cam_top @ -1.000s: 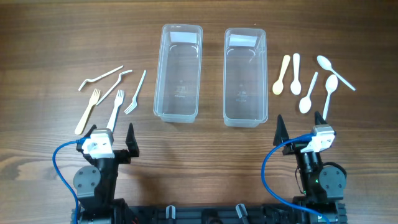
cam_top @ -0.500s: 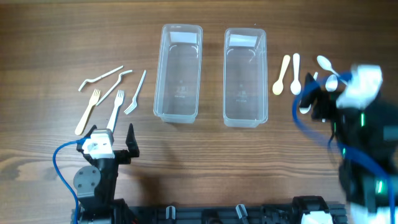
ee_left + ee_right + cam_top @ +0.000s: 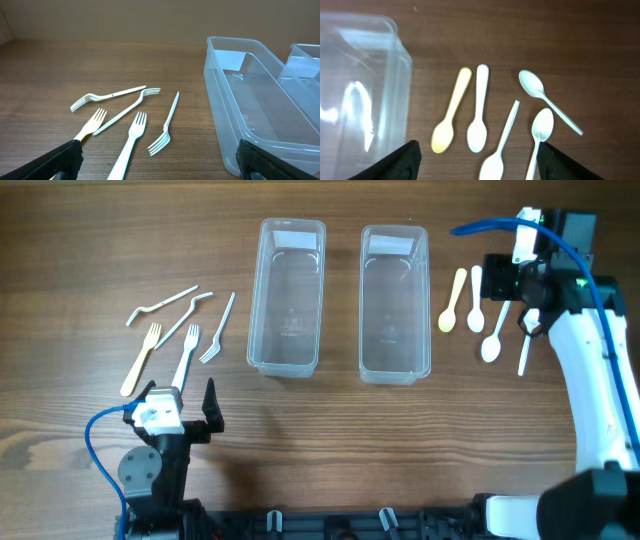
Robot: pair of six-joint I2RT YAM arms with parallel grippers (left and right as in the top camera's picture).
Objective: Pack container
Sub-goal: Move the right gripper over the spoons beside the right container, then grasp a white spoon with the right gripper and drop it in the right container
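Note:
Two clear plastic containers stand side by side, the left one (image 3: 253,310) and the right one (image 3: 426,310), both empty. Several plastic forks (image 3: 186,350) lie left of them; they also show in the left wrist view (image 3: 131,144). Several spoons lie to the right, among them a yellow one (image 3: 452,302) (image 3: 451,114) and white ones (image 3: 476,302) (image 3: 478,116). My right gripper (image 3: 514,298) (image 3: 480,172) hangs open and empty above the spoons. My left gripper (image 3: 182,404) (image 3: 157,172) is open and empty near the front edge, short of the forks.
The left container (image 3: 260,105) fills the right side of the left wrist view. The right container's corner (image 3: 365,90) lies left of the spoons in the right wrist view. Blue cables run along both arms. The table is bare wood around the objects.
My right arm has swung from the front edge out to the far right and now hovers over the spoons. The left arm has not moved.

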